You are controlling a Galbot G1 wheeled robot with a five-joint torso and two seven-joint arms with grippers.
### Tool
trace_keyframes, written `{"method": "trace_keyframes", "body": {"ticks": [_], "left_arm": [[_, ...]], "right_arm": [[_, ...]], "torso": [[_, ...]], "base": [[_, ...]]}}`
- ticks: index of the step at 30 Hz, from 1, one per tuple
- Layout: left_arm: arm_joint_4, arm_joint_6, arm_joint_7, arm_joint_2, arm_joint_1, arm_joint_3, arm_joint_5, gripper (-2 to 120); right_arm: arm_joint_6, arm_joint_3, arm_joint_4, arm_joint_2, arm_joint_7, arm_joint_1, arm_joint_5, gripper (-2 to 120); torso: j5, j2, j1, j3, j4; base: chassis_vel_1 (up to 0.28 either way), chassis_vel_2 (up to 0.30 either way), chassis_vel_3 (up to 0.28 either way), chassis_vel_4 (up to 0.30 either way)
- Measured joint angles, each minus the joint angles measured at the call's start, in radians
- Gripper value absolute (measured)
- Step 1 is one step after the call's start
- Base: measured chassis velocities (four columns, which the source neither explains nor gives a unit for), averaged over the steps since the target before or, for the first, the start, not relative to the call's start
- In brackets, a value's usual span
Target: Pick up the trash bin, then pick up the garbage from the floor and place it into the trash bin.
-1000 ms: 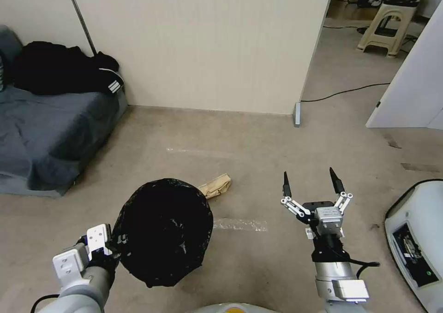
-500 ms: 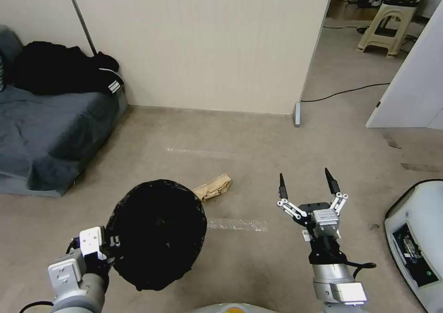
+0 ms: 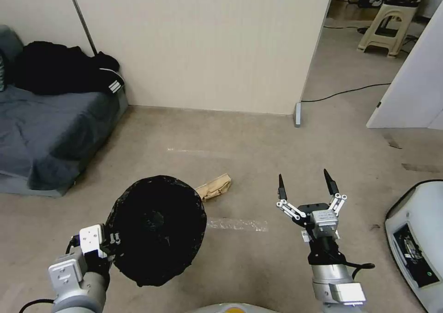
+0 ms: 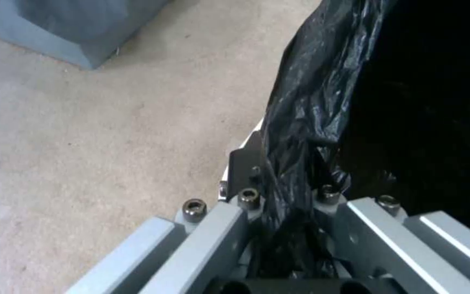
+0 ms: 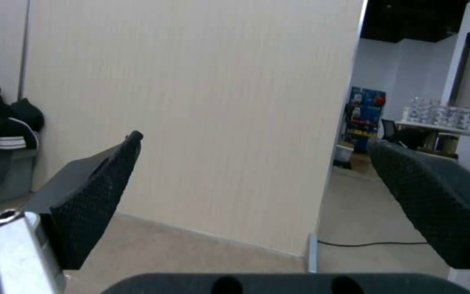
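Note:
The trash bin [image 3: 156,230], lined with a crinkly black bag, hangs above the floor at lower left, its dark mouth facing up. My left gripper [image 3: 113,241] is shut on its rim at the bin's left side; the left wrist view shows the bag [image 4: 306,122] pinched between the fingers. A crumpled tan paper bag, the garbage [image 3: 213,187], lies on the floor just beyond the bin. My right gripper [image 3: 303,184] is open with nothing in it, held above the floor right of the paper bag; its two black fingertips [image 5: 104,192] point toward the wall.
A grey sofa [image 3: 41,138] with black clothing stands at the left. A beige partition wall [image 3: 203,45] closes the back, with a doorway, a floor cable [image 3: 346,91] and a stool [image 3: 387,25] at right. A white machine [image 3: 417,239] stands at the right edge. A tape strip [image 3: 236,224] marks the floor.
My left arm with the bin has shifted slightly left and toward me, uncovering more of the paper bag. The right gripper has drawn back a little and stays open.

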Motion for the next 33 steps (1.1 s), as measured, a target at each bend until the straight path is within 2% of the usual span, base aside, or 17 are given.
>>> {"method": "trace_keyframes", "body": {"ticks": [33], "left_arm": [[0.002, -0.002, -0.005, -0.002, -0.011, -0.006, -0.007, 1]], "right_arm": [[0.010, 0.000, -0.002, 0.000, -0.015, -0.004, 0.008, 100]], "torso": [[0.0000, 0.000, 0.000, 0.000, 0.0000]], "base": [[0.000, 0.000, 0.000, 0.000]]}}
